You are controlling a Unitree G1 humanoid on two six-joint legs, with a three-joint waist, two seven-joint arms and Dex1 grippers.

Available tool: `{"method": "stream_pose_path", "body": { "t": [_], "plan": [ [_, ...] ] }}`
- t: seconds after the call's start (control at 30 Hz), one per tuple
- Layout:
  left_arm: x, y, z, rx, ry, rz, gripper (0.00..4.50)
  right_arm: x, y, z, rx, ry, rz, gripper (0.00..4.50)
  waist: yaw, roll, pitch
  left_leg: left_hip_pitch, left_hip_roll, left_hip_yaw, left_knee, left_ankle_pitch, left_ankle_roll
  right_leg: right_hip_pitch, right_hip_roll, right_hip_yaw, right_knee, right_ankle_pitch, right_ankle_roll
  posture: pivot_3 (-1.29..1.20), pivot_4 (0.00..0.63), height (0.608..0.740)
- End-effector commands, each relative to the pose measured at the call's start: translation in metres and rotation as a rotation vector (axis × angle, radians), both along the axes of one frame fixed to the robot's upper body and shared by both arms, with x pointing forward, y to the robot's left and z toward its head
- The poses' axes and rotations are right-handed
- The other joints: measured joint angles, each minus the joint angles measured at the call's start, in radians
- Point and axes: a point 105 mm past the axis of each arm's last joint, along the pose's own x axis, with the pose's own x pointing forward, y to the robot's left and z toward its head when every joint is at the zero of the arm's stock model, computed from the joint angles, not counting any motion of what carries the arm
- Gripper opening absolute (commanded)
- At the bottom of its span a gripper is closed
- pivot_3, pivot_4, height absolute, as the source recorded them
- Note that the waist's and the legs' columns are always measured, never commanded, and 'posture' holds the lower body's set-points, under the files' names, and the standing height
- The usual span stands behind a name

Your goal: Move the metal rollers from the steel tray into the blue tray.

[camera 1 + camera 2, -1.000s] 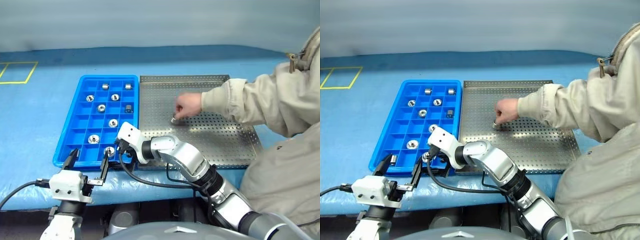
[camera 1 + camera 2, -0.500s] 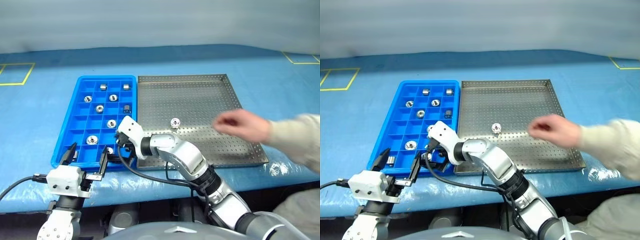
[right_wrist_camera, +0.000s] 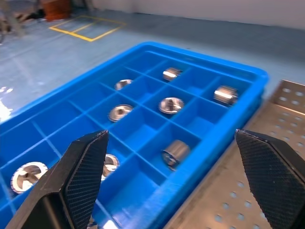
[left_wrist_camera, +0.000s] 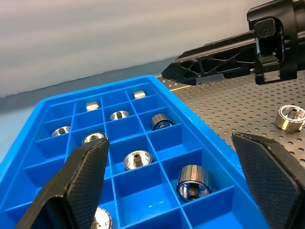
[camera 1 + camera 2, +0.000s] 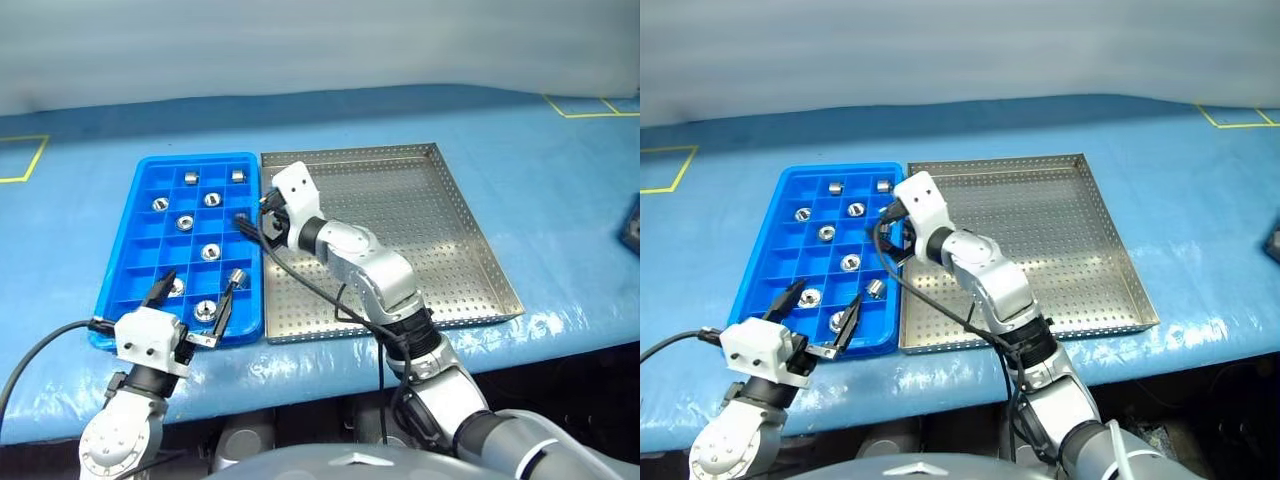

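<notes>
While the blue tray (image 5: pixel 150 262) and the steel tray (image 5: pixel 450 240) lie side by side on the blue-covered desk (image 5: pixel 560 180), long edges touching, the right claw (image 5: pixel 250 222) hangs over the seam between them with its fingers spread wide and nothing between them. It sits about halfway along the blue tray's right edge, pointing toward that tray.

In the right wrist view, the nearest of the metal rollers (image 3: pixel 174 151) lies on its side in a compartment of the column next to the steel tray, between the claw's two fingers (image 3: pixel 78 176) but below and ahead of them, not touched. More rollers sit in compartments further toward the far end and the left edge of the blue tray.

The left claw (image 5: pixel 195 298) hovers over the near end of the blue tray, also wide and empty. In the left wrist view, a roller (image 4: pixel 193 181) lies on its side in a compartment just ahead of it, between its fingers (image 4: pixel 81 176) and apart from them.

One roller (image 4: pixel 290 118) rests on the perforated floor of the steel tray, near that tray's left edge, just beside the right arm; the arm hides it in the head views.

No brand, label or writing can be read on anything.
</notes>
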Motion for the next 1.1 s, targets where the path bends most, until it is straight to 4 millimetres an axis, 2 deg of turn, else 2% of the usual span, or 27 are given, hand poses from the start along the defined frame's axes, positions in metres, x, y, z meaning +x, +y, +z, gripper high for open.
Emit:
{"method": "stream_pose_path", "body": {
  "t": [0.03, 0.37, 0.5, 0.63, 1.1],
  "plan": [
    [0.002, -0.005, 0.004, -0.019, -0.014, -0.036, 4.50, 0.008, -0.015, 0.005, 0.011, -0.030, -0.081, 4.48, -0.007, 0.000, 0.000, 0.000, 0.000, 0.000, 0.000, 0.000, 0.000, 0.000, 0.000, 0.000, 0.000, 0.001, -0.001, 0.11, 0.150, 0.740],
    [0.009, -0.008, 0.002, -0.023, -0.004, -0.084, 4.50, 0.006, -0.050, -0.020, -0.039, 0.043, -0.211, 4.48, -0.046, 0.001, 0.000, 0.000, 0.000, 0.001, 0.000, 0.000, 0.000, 0.000, 0.000, 0.001, 0.000, 0.001, -0.001, 0.06, 0.150, 0.740],
    [0.011, -0.010, 0.001, -0.028, -0.005, -0.096, 4.50, 0.002, -0.066, -0.044, -0.073, 0.107, -0.268, 4.48, -0.051, 0.001, -0.001, 0.001, 0.000, 0.001, 0.000, 0.000, 0.000, 0.000, 0.000, 0.001, 0.000, 0.001, -0.001, 0.04, 0.150, 0.740],
    [0.011, -0.011, 0.000, -0.031, 0.002, -0.109, 4.50, -0.001, -0.075, -0.059, -0.092, 0.156, -0.299, 4.48, -0.057, 0.001, -0.001, 0.001, 0.000, 0.002, 0.001, 0.000, 0.000, 0.001, 0.000, 0.002, 0.000, 0.002, 0.000, 0.03, 0.150, 0.740],
    [0.012, -0.013, -0.003, -0.033, 0.003, -0.126, 4.50, -0.002, -0.071, -0.077, -0.109, 0.197, -0.295, 4.48, -0.075, 0.001, -0.001, 0.002, 0.000, 0.003, 0.001, 0.000, 0.000, 0.001, 0.001, 0.005, 0.000, 0.001, 0.003, 0.02, 0.150, 0.740]
  ]
}}
